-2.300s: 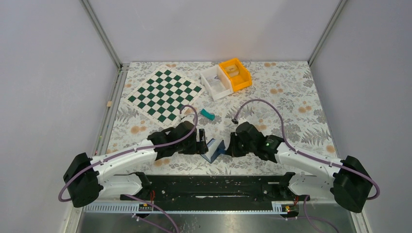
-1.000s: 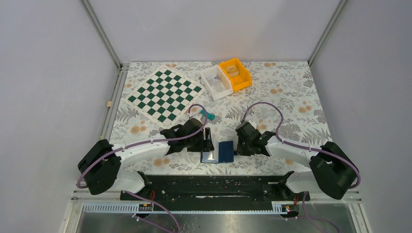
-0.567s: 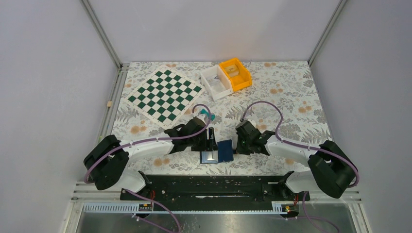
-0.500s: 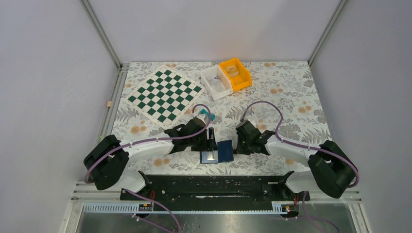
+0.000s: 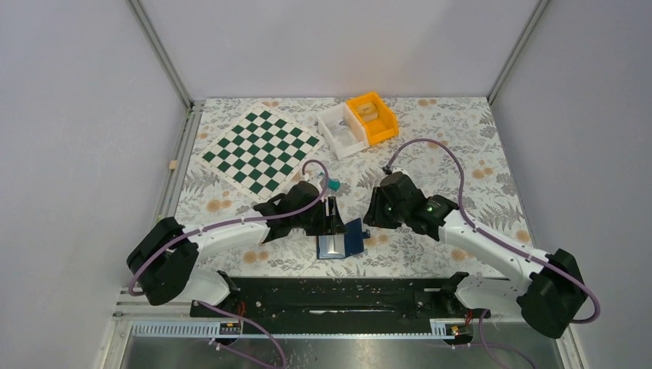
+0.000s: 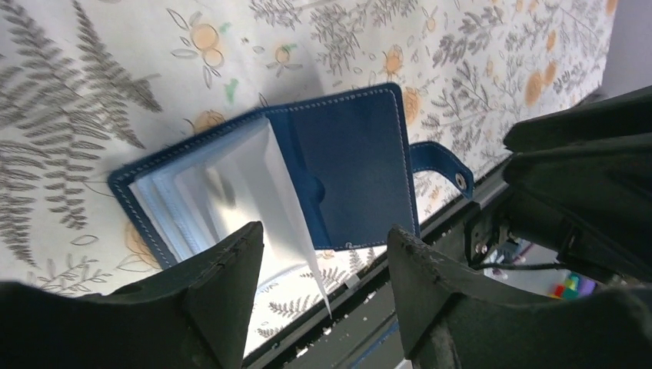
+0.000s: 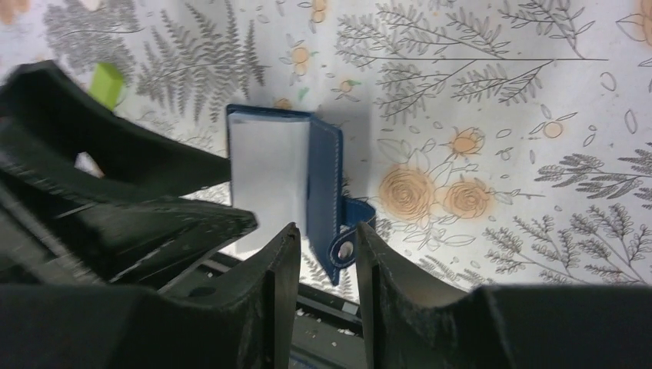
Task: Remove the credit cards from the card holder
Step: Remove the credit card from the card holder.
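The navy card holder (image 5: 354, 235) lies open on the floral table near the front edge. Its left half holds the pale whitish-blue credit cards (image 5: 332, 247). In the left wrist view the navy panel (image 6: 350, 173) is on the right, the stacked cards (image 6: 207, 196) are on the left, and one pale leaf stands up from the fold. The snap tab (image 6: 442, 163) sticks out to the right. My left gripper (image 6: 324, 231) is partly open just above the cards, with the pale leaf between its jaws. My right gripper (image 7: 323, 238) hovers over the snap tab (image 7: 347, 233), jaws slightly apart, holding nothing.
A green-and-white chessboard (image 5: 261, 150) lies at the back left. A white bin (image 5: 342, 129) and an orange bin (image 5: 373, 117) stand at the back. A teal block (image 5: 330, 183) lies behind the left gripper and a green block (image 7: 108, 81) under the left arm. The black rail (image 5: 338, 296) runs along the front edge.
My right arm has lifted and drawn back from the wallet's right side. My left gripper has closed a little over the cards. The wallet stays open in place.
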Robot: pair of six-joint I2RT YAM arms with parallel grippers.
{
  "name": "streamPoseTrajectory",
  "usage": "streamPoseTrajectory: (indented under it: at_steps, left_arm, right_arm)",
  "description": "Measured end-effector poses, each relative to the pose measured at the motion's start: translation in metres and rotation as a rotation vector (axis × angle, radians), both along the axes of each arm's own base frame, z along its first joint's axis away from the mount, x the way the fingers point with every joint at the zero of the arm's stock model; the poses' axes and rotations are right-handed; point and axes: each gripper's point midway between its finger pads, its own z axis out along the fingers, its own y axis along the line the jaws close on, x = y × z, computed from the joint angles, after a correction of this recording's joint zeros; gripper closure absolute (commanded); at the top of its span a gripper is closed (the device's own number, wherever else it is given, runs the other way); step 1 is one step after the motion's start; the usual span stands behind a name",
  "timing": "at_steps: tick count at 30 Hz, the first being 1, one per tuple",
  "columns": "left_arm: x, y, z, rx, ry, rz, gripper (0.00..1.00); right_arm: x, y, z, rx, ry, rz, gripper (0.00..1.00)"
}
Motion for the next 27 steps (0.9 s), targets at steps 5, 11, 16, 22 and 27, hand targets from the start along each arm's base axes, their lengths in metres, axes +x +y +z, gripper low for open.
streamPoseTrajectory:
  at_steps: [5, 11, 16, 22, 27]
  left_arm:
    - [-0.008, -0.008, 0.001, -0.051, 0.027, -0.039, 0.41]
    - [-0.010, -0.017, -0.001, -0.082, 0.050, -0.064, 0.41]
    - [-0.006, -0.022, 0.006, -0.123, 0.064, -0.065, 0.41]
    - [-0.001, -0.031, 0.008, -0.166, 0.091, -0.070, 0.40]
    - [0.010, -0.024, 0.008, -0.172, 0.104, -0.036, 0.38]
  right_arm:
    - [-0.010, 0.009, 0.024, 0.065, -0.028, 0.034, 0.59]
    - [-0.023, 0.029, 0.042, 0.145, -0.064, 0.121, 0.50]
    - [-0.042, 0.045, 0.049, 0.210, -0.110, 0.193, 0.60]
    - [-0.059, 0.065, 0.050, 0.232, -0.167, 0.251, 0.49]
    - [-0.066, 0.074, 0.033, 0.171, -0.210, 0.254, 0.40]
